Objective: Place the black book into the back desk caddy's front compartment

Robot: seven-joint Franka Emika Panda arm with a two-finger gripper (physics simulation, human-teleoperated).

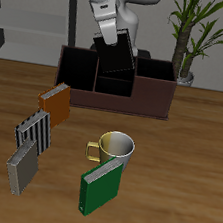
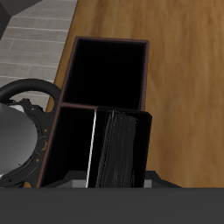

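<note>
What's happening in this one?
The arm's claw holds the black book upright over the back caddy, lowering it into a compartment; the wrist view shows the book still above the caddy. On the table nearer the front sit a mug and other books, untouched.

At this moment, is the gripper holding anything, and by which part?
Yes: the gripper holds the black book by its upper end, over the back desk caddy.
</note>
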